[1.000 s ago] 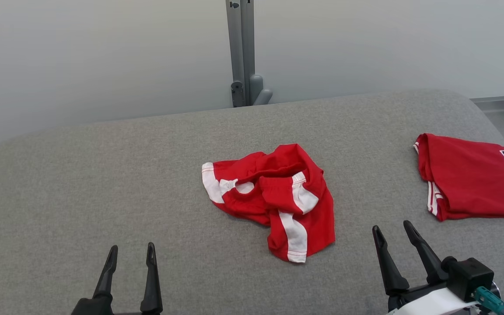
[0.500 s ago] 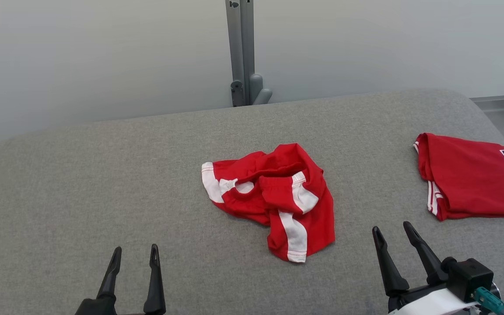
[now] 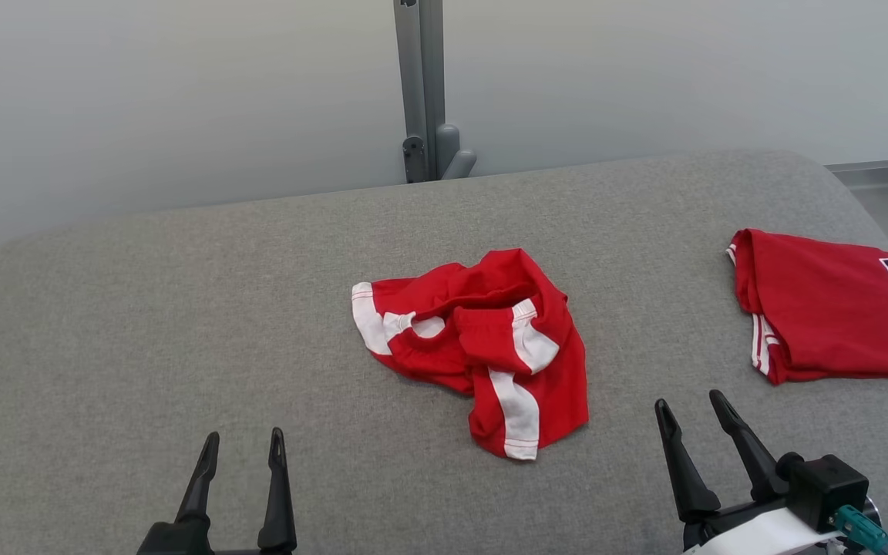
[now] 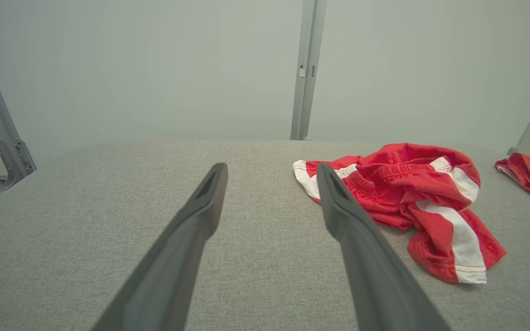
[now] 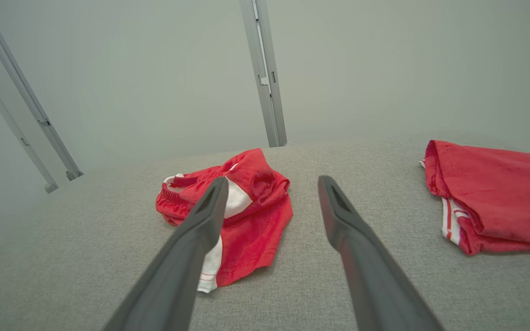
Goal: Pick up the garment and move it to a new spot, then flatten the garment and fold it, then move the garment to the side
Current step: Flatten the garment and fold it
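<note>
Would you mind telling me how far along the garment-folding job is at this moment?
Done: a red jersey already lies folded at the right of the table. In hand: nothing; the left gripper and right gripper hover short of the red shorts, jaws open and empty. Left: everything for the shorts, which lie crumpled mid-table: pick up, move, flatten, fold, set aside.
</note>
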